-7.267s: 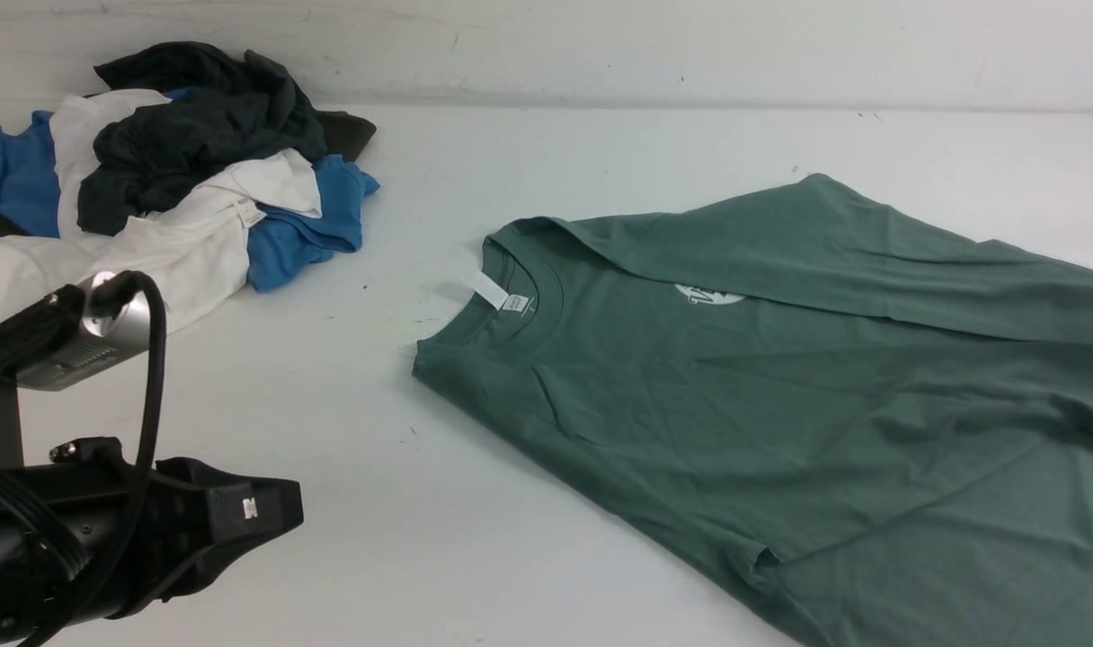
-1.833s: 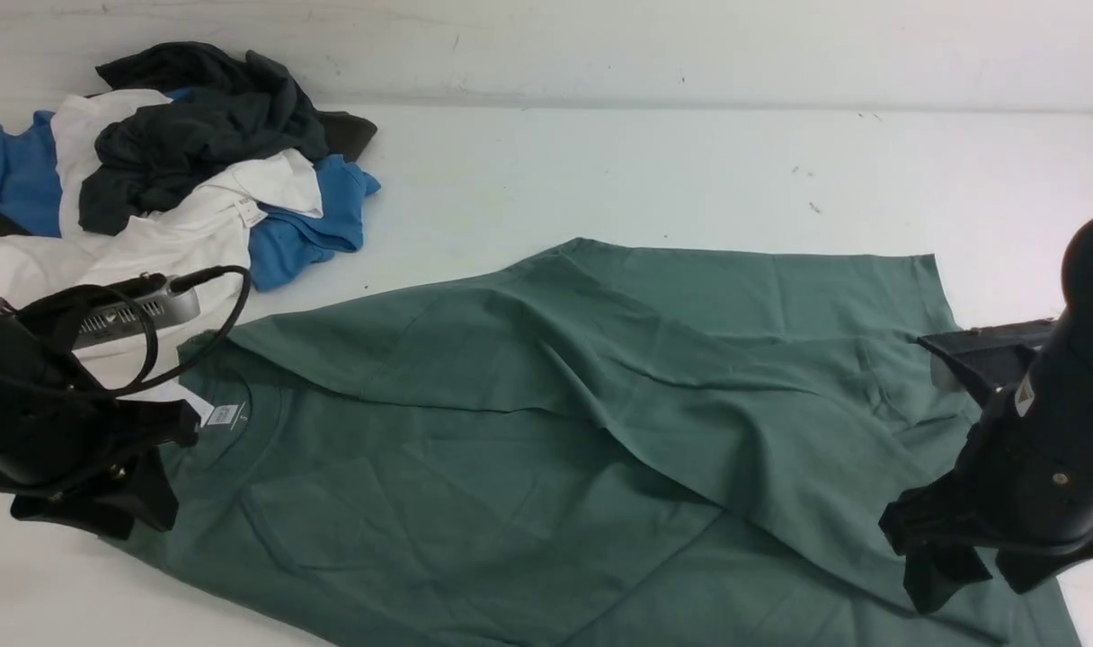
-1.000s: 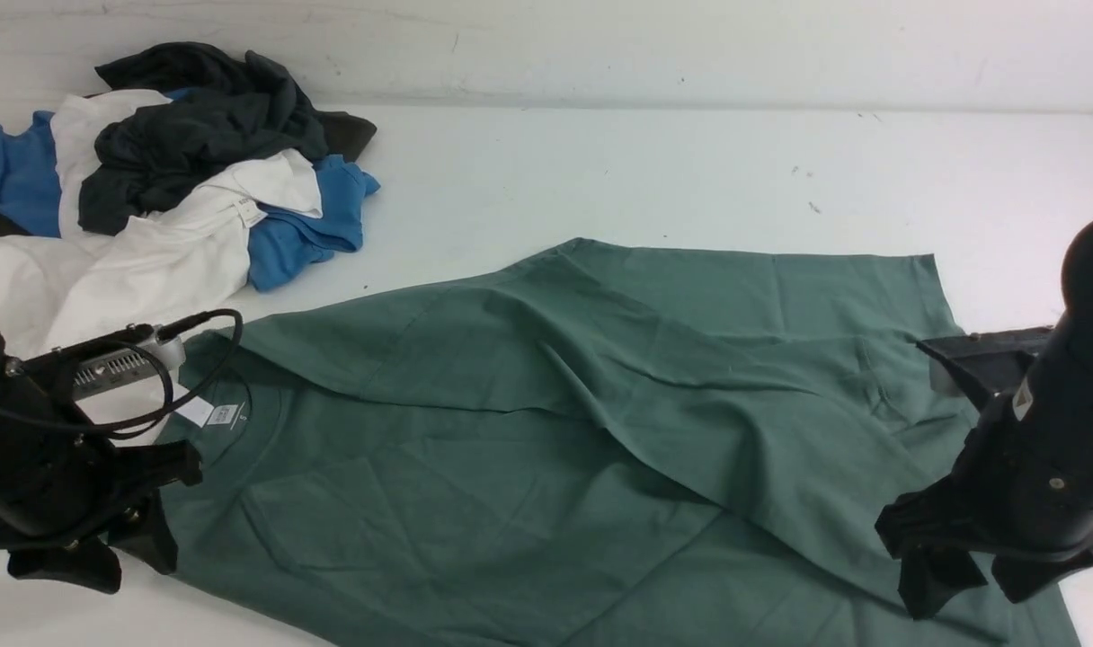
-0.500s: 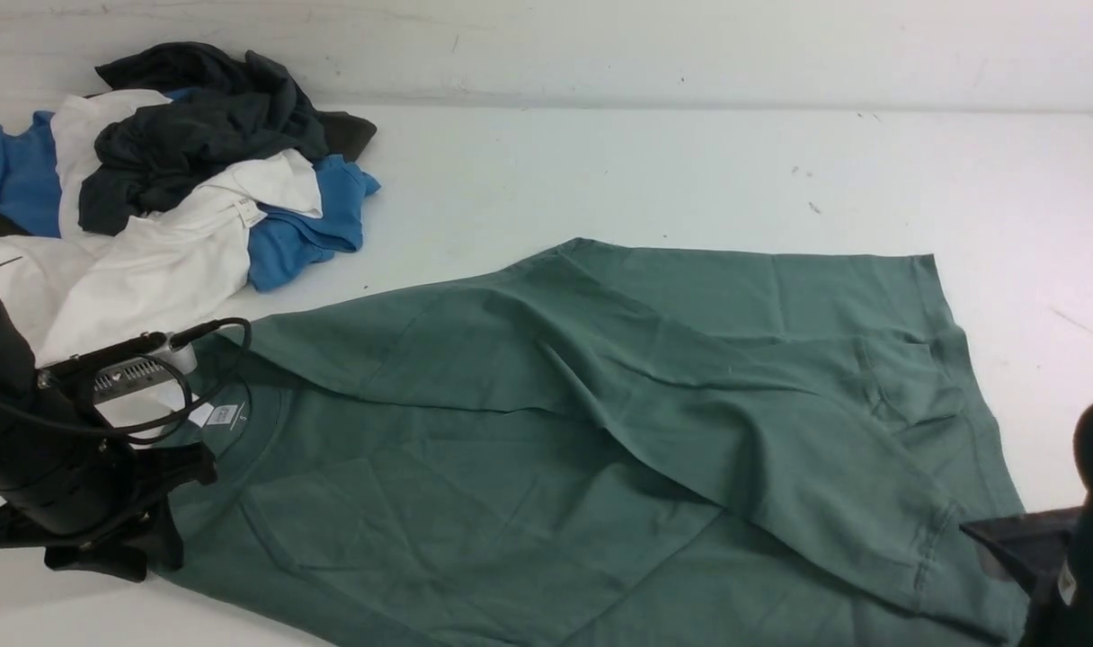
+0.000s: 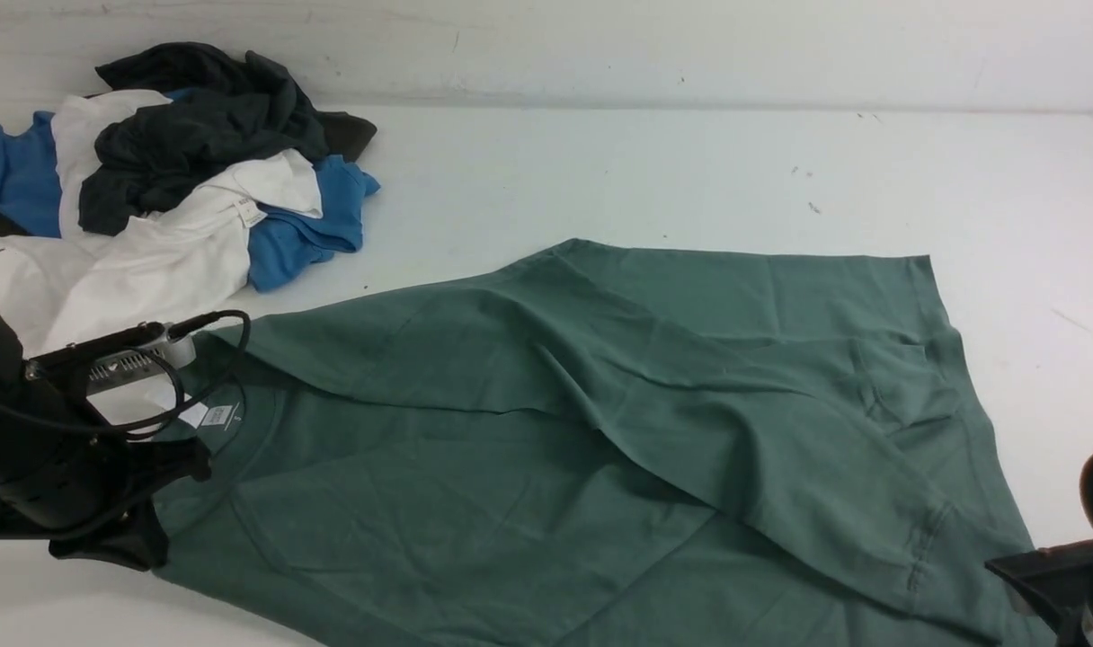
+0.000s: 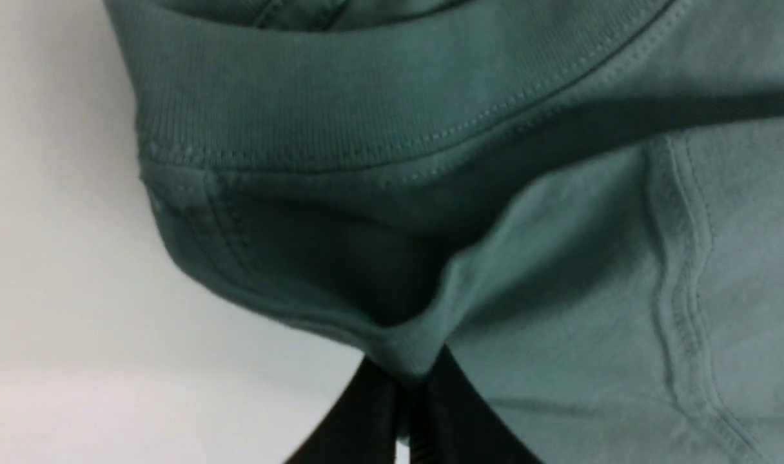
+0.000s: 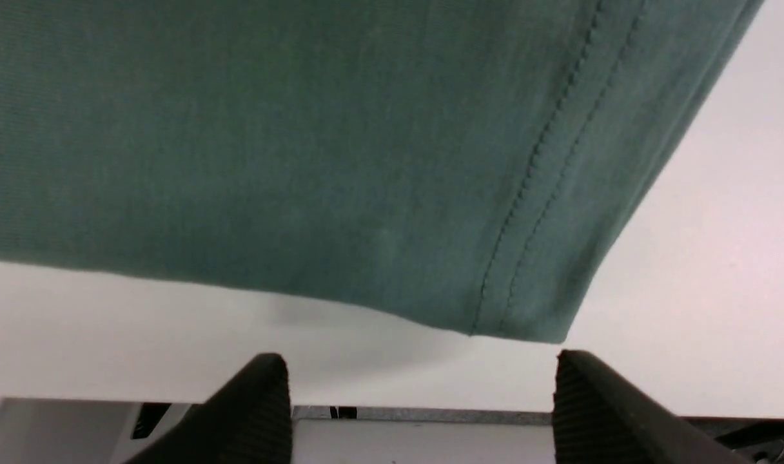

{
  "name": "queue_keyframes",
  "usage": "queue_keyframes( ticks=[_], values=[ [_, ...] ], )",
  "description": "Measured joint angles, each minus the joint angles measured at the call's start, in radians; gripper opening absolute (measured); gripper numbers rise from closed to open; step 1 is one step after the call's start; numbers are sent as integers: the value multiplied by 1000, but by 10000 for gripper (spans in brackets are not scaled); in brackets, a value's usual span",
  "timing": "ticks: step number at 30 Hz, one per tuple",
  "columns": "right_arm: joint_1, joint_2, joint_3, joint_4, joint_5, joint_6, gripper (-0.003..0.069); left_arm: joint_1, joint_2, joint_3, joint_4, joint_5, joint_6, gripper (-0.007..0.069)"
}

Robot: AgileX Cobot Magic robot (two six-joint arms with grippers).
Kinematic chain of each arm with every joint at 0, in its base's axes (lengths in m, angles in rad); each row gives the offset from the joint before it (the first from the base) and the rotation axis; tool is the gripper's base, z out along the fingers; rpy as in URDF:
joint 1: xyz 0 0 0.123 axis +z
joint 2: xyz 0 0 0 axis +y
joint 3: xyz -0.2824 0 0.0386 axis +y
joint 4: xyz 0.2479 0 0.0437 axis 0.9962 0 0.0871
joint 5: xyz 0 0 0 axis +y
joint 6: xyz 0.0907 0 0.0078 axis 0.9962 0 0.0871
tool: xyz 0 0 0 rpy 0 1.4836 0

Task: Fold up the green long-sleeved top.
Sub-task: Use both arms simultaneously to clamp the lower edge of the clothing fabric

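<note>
I see bright, diffuse light on the white tabletop (image 5: 654, 171), with only soft shadows. My left wrist view is slightly blurred, with deep shadow under a fold of the green long-sleeved top (image 6: 624, 309).

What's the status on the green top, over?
Left claw shut on green top near collar. Right claw open, off the hem. Clothes pile beside collar.

Green long-sleeved top (image 5: 546, 467): was muted sage green, with a small white print on the chest and stitching in the same green. Its neck tag (image 5: 194, 414) was white. Dark garment (image 5: 196, 126): was charcoal to black, unpatterned. Blue shirt (image 5: 304, 235): was bright mid-blue, plain. White shirt (image 5: 151, 265): was plain white. Table (image 5: 645, 171): was off-white with a few dark specks. Left gripper (image 6: 410, 399) and right gripper (image 7: 418, 361): were matt black, and the right's fingers (image 7: 263, 399) were finely ribbed.
</note>
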Motion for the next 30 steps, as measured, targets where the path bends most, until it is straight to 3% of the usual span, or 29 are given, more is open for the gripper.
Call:
queue_keyframes(
  ticks=[6, 11, 15, 18, 22, 27, 28, 30],
  values=[
    [0, 0, 0, 0, 0, 1, 502, 0, -24, -29, 20, 9, 6, 120],
    [0, 0, 0, 0, -4, 3, 502, 0, -53, -82, 52, 109, 6, 310],
    [0, 0, 0, 0, -6, 4, 502, 0, -78, -91, 53, 197, 39, 363],
    [0, 0, 0, 0, -6, 4, 502, -21, -115, -91, 43, 255, 82, 334],
    [0, 0, 0, 0, -8, 4, 502, -127, -177, -91, 10, 304, 131, 206],
    [0, 0, 0, 1, -24, 4, 502, -361, -196, -93, 2, 307, 139, 26],
    [0, 0, 0, 1, -26, 4, 502, -382, -195, -93, 6, 307, 139, 19],
    [0, 0, 0, 1, -28, 4, 502, -522, -188, -93, 49, 303, 143, -3]
  ],
)
